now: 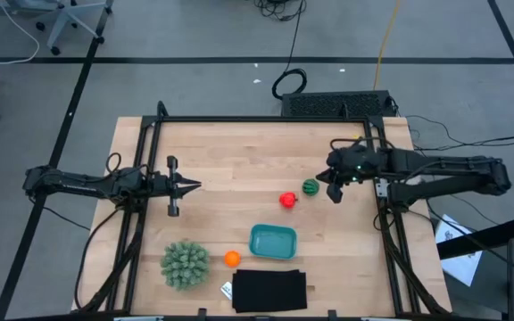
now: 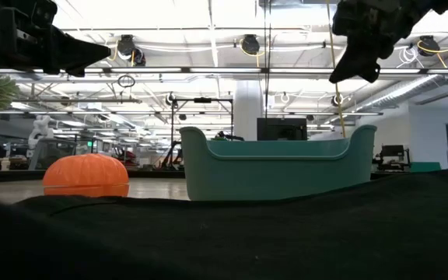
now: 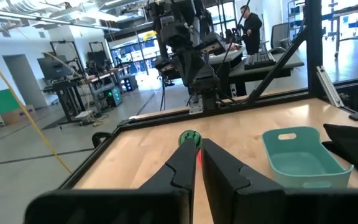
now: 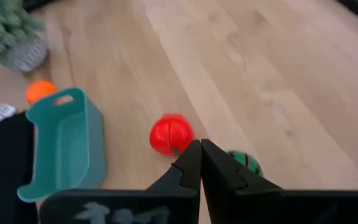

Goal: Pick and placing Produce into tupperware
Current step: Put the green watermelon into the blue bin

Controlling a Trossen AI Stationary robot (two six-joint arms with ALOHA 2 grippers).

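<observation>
The produce lies in three separate spots on the wooden table [image 1: 239, 160], seen from the high view. The red fruit [image 1: 287, 200] sits right of the frame's centre, with the dark green striped ball [image 1: 310, 187] just beside it, up and to the right; the two look close but apart. The orange ball [image 1: 231, 259] rests lower, left of centre, between the spiky pale-green plant [image 1: 185, 263] at lower left and the tupperware [image 1: 273, 241]. The teal tupperware stands below the red fruit, near the bottom of the frame, and holds nothing. Just under it a black flat rectangle [image 1: 269, 291] lies at the table's bottom edge.

The right gripper [image 1: 335, 193] hangs above the table right of centre, just right of the striped ball, its fingers pressed together with nothing between them. In its own wrist view the closed fingertips [image 4: 194, 163] point down between the red fruit [image 4: 171, 134] and the green ball [image 4: 246, 162], with the tupperware [image 4: 61, 149] and the orange ball [image 4: 39, 91] farther off.

The left gripper [image 1: 194, 185] waits at the left of centre, fingers also shut and empty, pointing toward the middle of the table. From the low view the orange ball [image 2: 85, 174] sits left of the tupperware [image 2: 278, 167].
</observation>
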